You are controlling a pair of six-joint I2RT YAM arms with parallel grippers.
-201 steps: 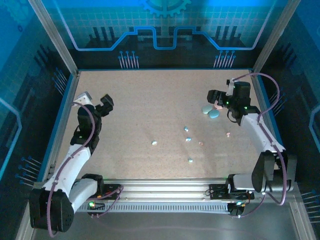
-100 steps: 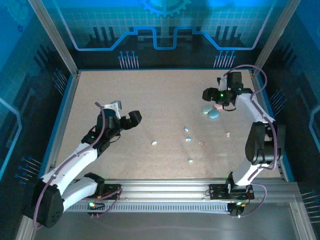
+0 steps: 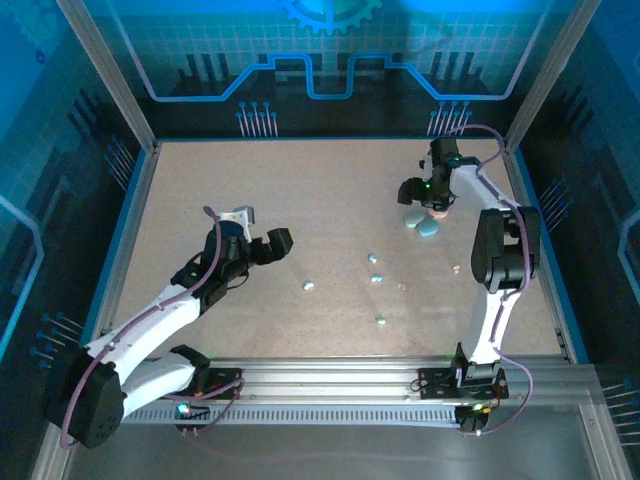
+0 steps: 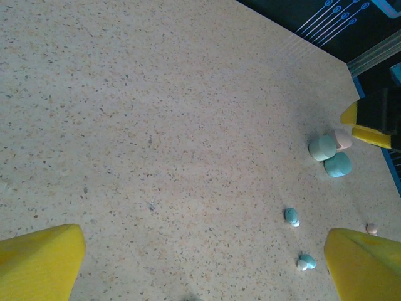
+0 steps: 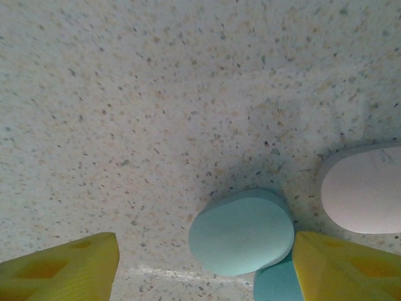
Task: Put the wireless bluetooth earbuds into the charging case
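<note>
Earbuds point(image 3: 377, 278) were seen scattered loose on desk point(image 3: 300, 180), mid-right, apart from one another. Pinkish bit point(image 3: 455, 269) was found nearest right edge. Left gripper point(image 3: 275, 243) was held over bare desk to left of them, fingers spread wide, empty. Right gripper point(image 3: 415, 192) was positioned at far right by cluster of three pods point(image 3: 429, 229), jaws spread wide. Pale blue pod point(image 5: 241, 232) was seen between its fingertips, unclamped, with pink pod point(image 5: 363, 194) just beside.
</note>
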